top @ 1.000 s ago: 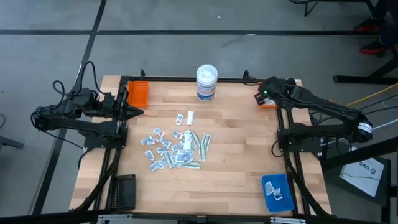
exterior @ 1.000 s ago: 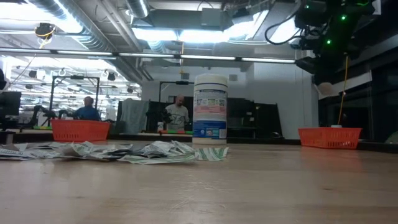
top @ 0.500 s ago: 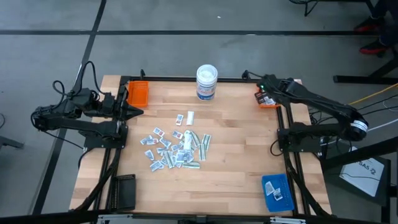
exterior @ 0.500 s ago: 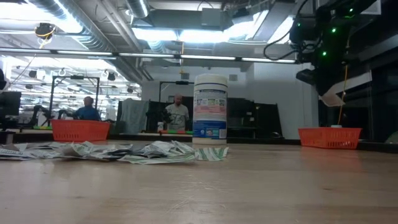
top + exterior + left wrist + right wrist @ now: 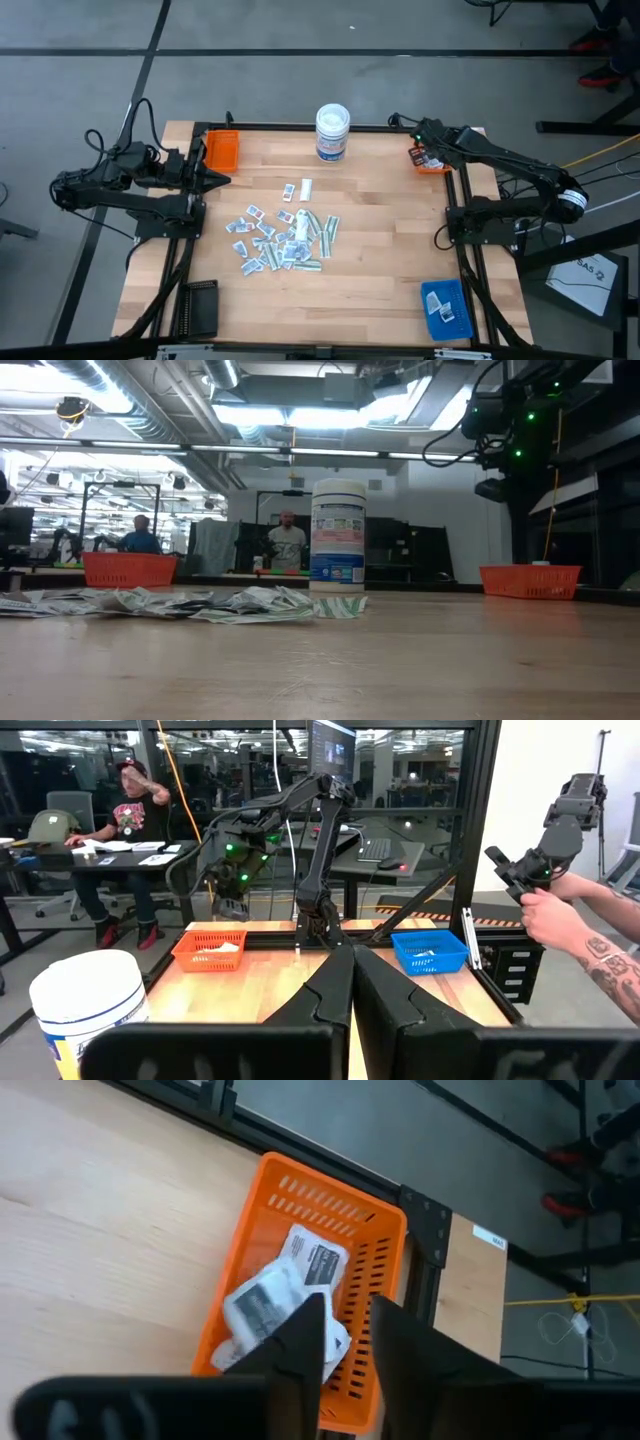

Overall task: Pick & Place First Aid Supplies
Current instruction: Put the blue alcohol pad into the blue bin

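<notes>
The first aid supplies [image 5: 282,238] lie in a loose pile of small white packets and greenish strips at the middle of the table, also low in the low view [image 5: 200,603]. My right gripper [image 5: 350,1302] hovers open above the orange basket [image 5: 262,1220] at the far right corner, with nothing between its fingers. A few white packets [image 5: 285,1285] lie inside that basket. My left gripper [image 5: 343,960] waits shut at the table's left edge [image 5: 222,178], held level above the wood.
A white round tub with a blue label [image 5: 332,132] stands at the far middle. A second orange basket [image 5: 222,150] sits at the far left corner, and a blue tray [image 5: 446,308] at the near right. A person's hand [image 5: 560,920] shows beyond the table.
My right gripper has swung a little toward the table's left and sunk over the right orange basket. Half a second ago a white packet hung below its fingers; now it no longer hangs there, so the gripper has let it go.
</notes>
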You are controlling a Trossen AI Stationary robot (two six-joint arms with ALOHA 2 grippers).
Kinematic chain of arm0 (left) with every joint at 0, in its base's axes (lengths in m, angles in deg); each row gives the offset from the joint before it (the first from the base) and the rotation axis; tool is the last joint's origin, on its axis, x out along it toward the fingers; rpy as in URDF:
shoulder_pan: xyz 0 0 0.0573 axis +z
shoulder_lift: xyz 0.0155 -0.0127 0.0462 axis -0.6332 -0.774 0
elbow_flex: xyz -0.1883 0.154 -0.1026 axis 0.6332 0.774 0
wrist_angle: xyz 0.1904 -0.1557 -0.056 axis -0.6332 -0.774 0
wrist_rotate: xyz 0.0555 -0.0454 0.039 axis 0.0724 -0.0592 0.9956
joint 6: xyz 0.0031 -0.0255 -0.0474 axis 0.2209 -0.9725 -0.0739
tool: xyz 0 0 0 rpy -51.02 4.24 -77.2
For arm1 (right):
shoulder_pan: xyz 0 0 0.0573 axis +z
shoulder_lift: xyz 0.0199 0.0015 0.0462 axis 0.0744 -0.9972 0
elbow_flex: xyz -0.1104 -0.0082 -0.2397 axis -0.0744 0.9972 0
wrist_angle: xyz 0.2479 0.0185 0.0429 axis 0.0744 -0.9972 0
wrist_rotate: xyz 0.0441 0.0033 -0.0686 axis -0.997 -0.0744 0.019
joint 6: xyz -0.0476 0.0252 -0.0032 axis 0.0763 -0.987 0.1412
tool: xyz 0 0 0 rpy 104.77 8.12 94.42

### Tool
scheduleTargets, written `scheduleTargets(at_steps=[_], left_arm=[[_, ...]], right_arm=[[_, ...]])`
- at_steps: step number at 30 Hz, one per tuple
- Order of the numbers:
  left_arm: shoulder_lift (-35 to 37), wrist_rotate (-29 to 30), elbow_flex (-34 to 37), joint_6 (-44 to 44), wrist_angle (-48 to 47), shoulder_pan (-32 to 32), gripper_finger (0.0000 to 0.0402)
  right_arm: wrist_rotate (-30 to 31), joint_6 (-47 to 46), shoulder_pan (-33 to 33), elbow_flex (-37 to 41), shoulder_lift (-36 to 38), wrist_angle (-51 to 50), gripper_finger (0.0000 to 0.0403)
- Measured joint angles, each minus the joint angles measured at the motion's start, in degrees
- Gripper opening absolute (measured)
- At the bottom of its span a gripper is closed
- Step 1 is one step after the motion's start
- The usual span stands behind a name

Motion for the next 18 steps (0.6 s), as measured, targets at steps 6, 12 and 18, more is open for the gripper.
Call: scheduleTargets(at_steps=[6, 12, 18], left_arm=[[0.0, 0.0, 0.0, 0.0, 0.0, 0.0, 0.0004], [0.0, 0.0, 0.0, 0.0, 0.0, 0.0, 0.0004], [0.0, 0.0, 0.0, 0.0, 0.0, 0.0, 0.0004]], right_arm=[[-2.0, -1.5, 0.0, 0.0, 0.0, 0.1, 0.0133], [-8.7, 0.2, 0.2, 0.0, 0.0, 1.5, 0.0153], [-13.3, 3.0, 2.9, 0.0, 0.0, 6.3, 0.0155]])
